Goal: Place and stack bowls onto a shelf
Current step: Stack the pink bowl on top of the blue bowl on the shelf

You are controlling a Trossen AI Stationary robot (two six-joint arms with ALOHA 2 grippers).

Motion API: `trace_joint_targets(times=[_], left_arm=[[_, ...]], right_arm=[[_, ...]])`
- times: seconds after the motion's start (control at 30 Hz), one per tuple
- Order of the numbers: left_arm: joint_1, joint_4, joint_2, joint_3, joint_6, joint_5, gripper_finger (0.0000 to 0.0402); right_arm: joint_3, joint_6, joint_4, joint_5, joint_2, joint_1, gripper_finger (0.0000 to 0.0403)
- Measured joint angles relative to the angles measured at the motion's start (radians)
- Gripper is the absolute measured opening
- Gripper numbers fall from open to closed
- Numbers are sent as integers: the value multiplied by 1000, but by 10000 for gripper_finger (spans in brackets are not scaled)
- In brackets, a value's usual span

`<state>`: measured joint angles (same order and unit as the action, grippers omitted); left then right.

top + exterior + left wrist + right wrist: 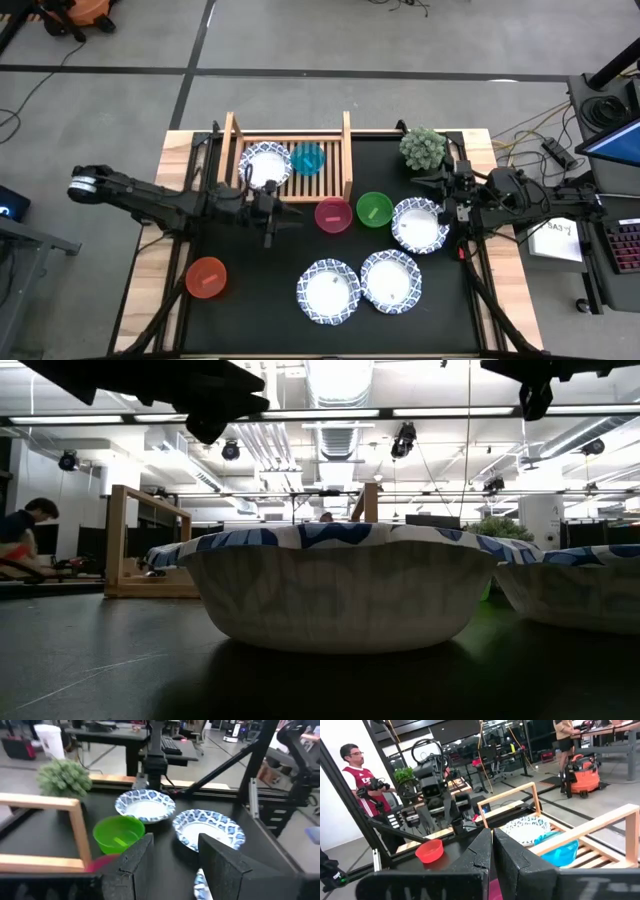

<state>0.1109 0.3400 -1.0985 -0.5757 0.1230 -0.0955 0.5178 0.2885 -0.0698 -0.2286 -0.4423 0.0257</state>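
The wooden shelf (292,160) stands at the far middle of the table. On its slats sit one white blue-rimmed bowl (265,163) and the blue bowl (308,158). The pink bowl (333,214) and green bowl (374,208) rest on the mat in front of it. Three more white bowls (420,224) (391,280) (328,291) and the red bowl (206,277) also rest there. My left gripper (272,228) (175,845) hangs open and empty above the mat, left of the pink bowl. My right gripper (447,208) (492,837) is shut, raised beside the right white bowl.
A small green plant (423,148) stands at the far right of the mat, close to my right arm. The shelf's raised side rail (75,820) is near my left gripper. A person in a red shirt (357,775) stands beyond the table's left side.
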Motion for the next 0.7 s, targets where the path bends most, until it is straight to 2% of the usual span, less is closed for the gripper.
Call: trace_joint_targets(times=[0.13,0.53,0.7], left_arm=[[20,-5,-21,0,51,-2,139],[24,-20,-99,-31,65,-1,140],[26,-95,-136,-64,104,0,140]], right_arm=[[0,-13,-1,0,0,0,9],[-15,-11,-8,0,-9,0,9],[-16,-11,-13,0,-17,0,9]])
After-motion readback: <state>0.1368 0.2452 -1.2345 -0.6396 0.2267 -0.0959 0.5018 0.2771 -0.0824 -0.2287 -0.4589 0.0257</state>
